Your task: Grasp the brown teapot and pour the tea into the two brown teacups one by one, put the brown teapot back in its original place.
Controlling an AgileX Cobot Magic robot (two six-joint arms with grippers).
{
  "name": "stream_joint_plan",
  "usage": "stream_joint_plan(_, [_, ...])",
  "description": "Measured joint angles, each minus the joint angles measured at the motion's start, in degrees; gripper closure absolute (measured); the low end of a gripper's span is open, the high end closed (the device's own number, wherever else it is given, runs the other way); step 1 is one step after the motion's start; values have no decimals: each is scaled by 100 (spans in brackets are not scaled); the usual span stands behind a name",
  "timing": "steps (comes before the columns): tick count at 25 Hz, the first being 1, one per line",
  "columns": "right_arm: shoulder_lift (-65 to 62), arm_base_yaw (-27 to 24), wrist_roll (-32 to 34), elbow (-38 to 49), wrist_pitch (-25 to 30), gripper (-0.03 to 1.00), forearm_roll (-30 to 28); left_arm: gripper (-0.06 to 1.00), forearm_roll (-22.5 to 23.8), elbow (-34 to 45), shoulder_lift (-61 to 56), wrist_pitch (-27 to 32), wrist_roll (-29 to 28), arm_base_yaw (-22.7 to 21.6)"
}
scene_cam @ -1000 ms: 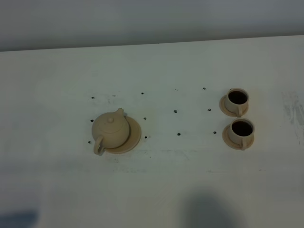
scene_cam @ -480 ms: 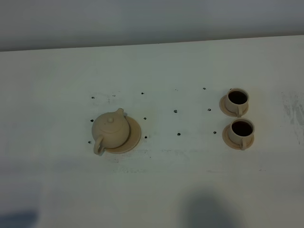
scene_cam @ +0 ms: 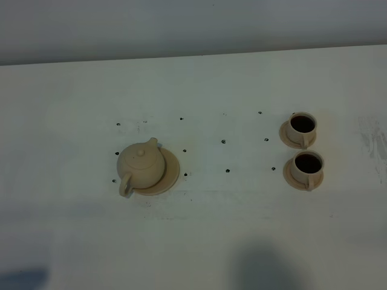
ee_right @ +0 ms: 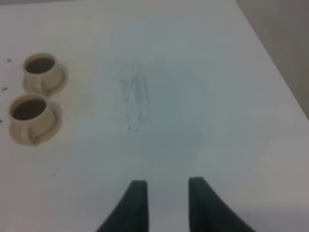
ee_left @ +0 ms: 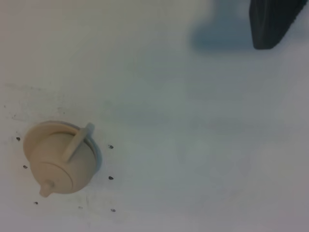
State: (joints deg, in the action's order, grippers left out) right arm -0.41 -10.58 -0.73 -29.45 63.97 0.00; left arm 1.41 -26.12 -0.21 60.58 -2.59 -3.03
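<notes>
The brown teapot [scene_cam: 141,166] stands upright with its lid on, on its wide flat saucer [scene_cam: 172,175], left of the table's middle. Its handle points to the front left and its spout to the back. It also shows in the left wrist view [ee_left: 60,162]. The two brown teacups [scene_cam: 302,127] [scene_cam: 307,166] stand on small saucers at the right, one behind the other, both holding dark tea [scene_cam: 308,161]. They also show in the right wrist view [ee_right: 44,76] [ee_right: 31,118]. My right gripper [ee_right: 166,203] is open and empty, well to the right of the cups. Only one dark finger [ee_left: 273,21] of my left gripper shows, far from the teapot.
The white table [scene_cam: 230,229] carries small black dots between the teapot and the cups. Its back edge [scene_cam: 193,57] meets a grey wall. Faint scuff marks [ee_right: 135,96] lie right of the cups. The table's right edge [ee_right: 273,63] shows in the right wrist view.
</notes>
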Motion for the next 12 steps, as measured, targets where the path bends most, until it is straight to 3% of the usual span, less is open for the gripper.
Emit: stream_joint_plan(12, [0,0,0,0,0,75,0,52,0,0,0,0,0,0])
